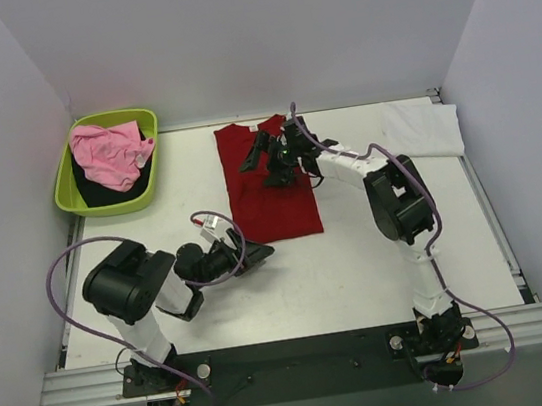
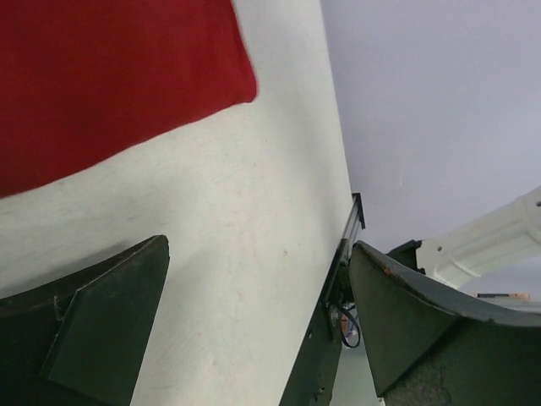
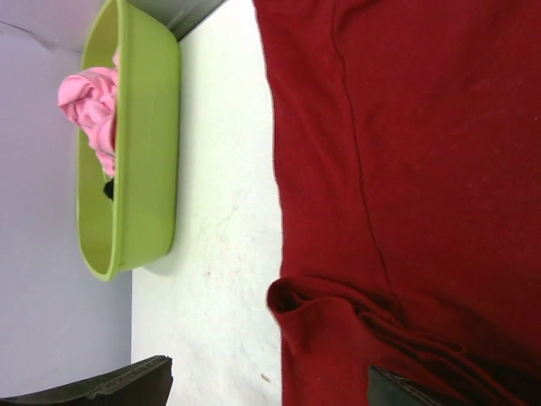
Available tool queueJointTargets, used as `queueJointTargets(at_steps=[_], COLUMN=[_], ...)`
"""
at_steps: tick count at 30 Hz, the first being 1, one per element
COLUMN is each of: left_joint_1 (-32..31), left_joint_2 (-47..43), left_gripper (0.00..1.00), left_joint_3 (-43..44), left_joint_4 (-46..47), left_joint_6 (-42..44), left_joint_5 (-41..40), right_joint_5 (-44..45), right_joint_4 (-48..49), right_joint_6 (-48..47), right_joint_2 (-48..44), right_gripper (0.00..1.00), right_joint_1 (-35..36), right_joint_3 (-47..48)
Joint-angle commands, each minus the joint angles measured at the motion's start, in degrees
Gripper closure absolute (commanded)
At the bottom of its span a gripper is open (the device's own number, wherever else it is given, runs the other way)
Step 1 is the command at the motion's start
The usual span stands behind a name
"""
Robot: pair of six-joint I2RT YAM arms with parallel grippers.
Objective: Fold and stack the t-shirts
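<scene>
A deep red t-shirt point(image 1: 273, 201) lies flat in the middle of the table. My right gripper point(image 1: 259, 176) hovers open over its upper left part. In the right wrist view the right gripper point(image 3: 269, 372) straddles the red t-shirt's point(image 3: 423, 169) left edge, where the cloth puckers into a small fold point(image 3: 321, 313). My left gripper point(image 1: 256, 256) stands open just off the red t-shirt's lower left corner. The left gripper point(image 2: 260, 254) has only bare table between its fingers, the red t-shirt point(image 2: 110, 76) beyond them. A white t-shirt point(image 1: 424, 128) lies at the back right.
A lime-green tub point(image 1: 66, 196) at the back left holds a pink t-shirt point(image 1: 108, 153) on top of a black one point(image 1: 98, 192). The right wrist view shows the tub point(image 3: 144, 169) beside the red shirt. The table's front rail point(image 2: 325, 338) runs well clear of the left gripper.
</scene>
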Motion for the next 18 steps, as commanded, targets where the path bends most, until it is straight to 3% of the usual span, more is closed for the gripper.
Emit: queueJointTargets(at_steps=[1,4,5,8,11,14,18], left_joint_1=[-2.07,-3.74,-3.83,-3.66,-2.34,-1.2,-0.58], left_joint_2=[-13.21,-26.03,-29.31,-38.12,-39.54,-38.22,-35.68], left_gripper=[0.03,0.03,0.03,0.03,0.03,0.03,0.03], left_joint_3=[3.6,8.35,12.98,23.17,32.23,34.55,32.28], left_joint_4=[-5.55,-28.63,-41.84,-63.58,-77.07,-82.2,-82.15], left_joint_6=[3.61,11.23,13.62,21.71,27.44,29.82,30.61], left_joint_5=[1.42,-1.21,-4.01,-9.46,-13.43,-14.75,-17.57], right_joint_5=[-0.08,0.61,0.53,2.19,5.71,10.34,13.27], right_joint_4=[2.09,2.71,2.63,2.98,2.1,-1.32,-2.38], right_joint_6=[-2.16,-2.33,-2.33,-3.47,-6.19,-10.58,-13.58], right_joint_2=[-12.15,-18.04,-19.36,-24.2,-29.82,-33.86,-35.99], right_gripper=[0.0,0.0,0.0,0.0,0.0,0.0,0.0], right_joint_1=[-0.17,0.53,0.97,1.93,3.08,3.87,3.79], right_joint_3=[-4.4,-10.65,-12.42,-19.01,-24.54,-28.85,-32.9])
